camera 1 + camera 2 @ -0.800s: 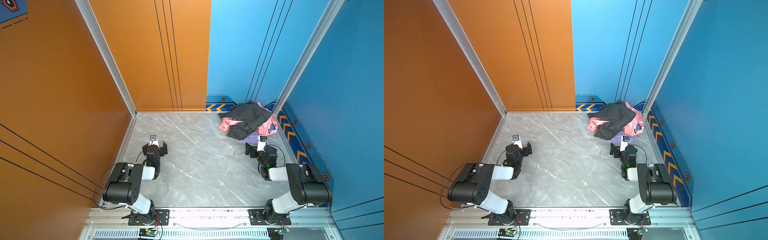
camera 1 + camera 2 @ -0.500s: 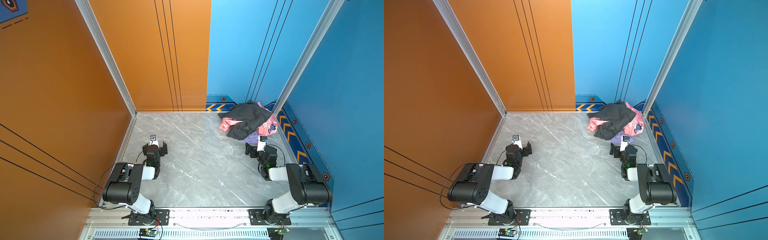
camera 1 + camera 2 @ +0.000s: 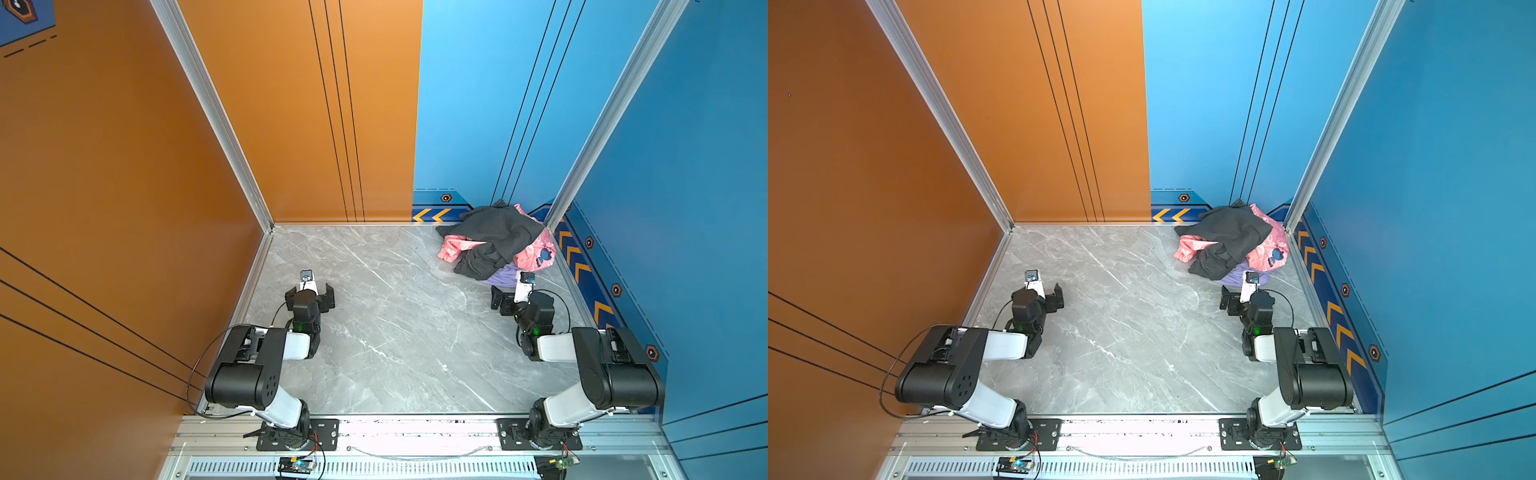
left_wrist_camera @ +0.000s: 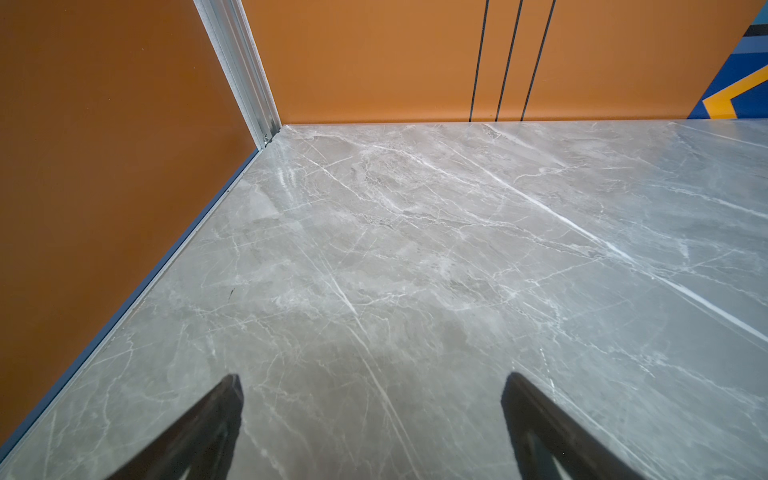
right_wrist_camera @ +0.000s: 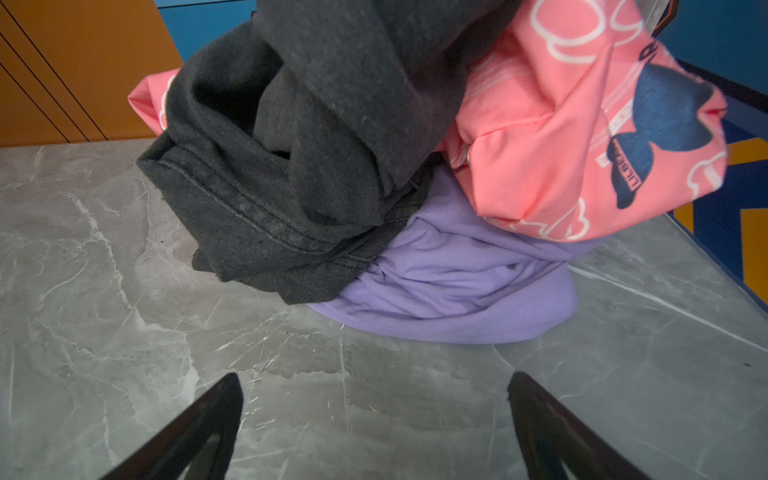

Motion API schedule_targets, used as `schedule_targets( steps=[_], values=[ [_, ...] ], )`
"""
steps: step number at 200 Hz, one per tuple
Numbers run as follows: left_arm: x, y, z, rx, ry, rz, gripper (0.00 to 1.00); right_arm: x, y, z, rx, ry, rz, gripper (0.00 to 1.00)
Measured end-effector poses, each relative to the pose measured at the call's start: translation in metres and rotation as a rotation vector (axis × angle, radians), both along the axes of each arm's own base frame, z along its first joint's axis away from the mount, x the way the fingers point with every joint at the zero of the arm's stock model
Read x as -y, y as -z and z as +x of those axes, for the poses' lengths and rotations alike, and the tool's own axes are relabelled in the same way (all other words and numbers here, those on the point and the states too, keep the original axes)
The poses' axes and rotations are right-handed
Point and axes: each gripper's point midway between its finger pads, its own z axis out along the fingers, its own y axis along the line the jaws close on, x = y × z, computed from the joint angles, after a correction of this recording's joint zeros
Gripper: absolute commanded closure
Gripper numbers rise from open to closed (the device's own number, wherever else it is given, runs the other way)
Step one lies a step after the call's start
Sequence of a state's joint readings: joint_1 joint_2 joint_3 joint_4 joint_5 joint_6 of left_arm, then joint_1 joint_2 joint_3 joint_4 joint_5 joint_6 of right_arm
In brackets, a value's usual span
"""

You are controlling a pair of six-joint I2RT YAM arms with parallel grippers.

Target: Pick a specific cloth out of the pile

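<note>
The right fingers (image 5: 203, 432) gape empty near the pile (image 5: 324, 124), its lilac cloth (image 5: 457, 282) lowest; the left fingers (image 4: 203, 432), equally wide and empty, hang well apart from it.

No change can be made out between the earlier pictures and now. In both top views the left gripper (image 3: 310, 296) is found at the same spot over the table (image 3: 395, 332), its jaws parted as widely as before. The same is seen of the right gripper (image 3: 518, 297), just beside the pile (image 3: 494, 237). No fold of the pile is seen to have shifted. The cloth (image 3: 505, 276) is shown peeking out from under it at the same near edge as before.
</note>
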State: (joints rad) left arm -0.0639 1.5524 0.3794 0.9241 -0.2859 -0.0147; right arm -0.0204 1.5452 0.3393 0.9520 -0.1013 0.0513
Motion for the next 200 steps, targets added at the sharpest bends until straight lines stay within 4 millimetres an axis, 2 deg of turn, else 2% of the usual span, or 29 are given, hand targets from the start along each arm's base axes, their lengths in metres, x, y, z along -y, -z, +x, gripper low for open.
schedule_targets(
  steps=[92, 109, 135, 159, 200],
  values=[
    [0.0, -0.001, -0.003, -0.022, 0.001, 0.012, 0.02, -0.004, -0.001, 0.001, -0.027, 0.004, -0.023, 0.0],
    [0.002, -0.013, -0.005, -0.018, -0.004, 0.025, 0.02, -0.008, -0.019, 0.001, -0.007, 0.005, -0.04, 0.0],
    [0.009, -0.049, -0.006, 0.043, 0.013, 0.046, 0.02, -0.009, -0.056, -0.001, 0.062, 0.021, -0.058, 0.0],
    [0.015, -0.074, -0.01, 0.065, 0.023, 0.068, 0.02, -0.004, -0.083, -0.004, 0.093, 0.049, -0.071, 0.0],
    [0.007, -0.115, -0.018, 0.072, -0.009, 0.079, 0.02, 0.004, -0.142, 0.0, 0.129, 0.1, -0.077, 0.0]
  ],
)
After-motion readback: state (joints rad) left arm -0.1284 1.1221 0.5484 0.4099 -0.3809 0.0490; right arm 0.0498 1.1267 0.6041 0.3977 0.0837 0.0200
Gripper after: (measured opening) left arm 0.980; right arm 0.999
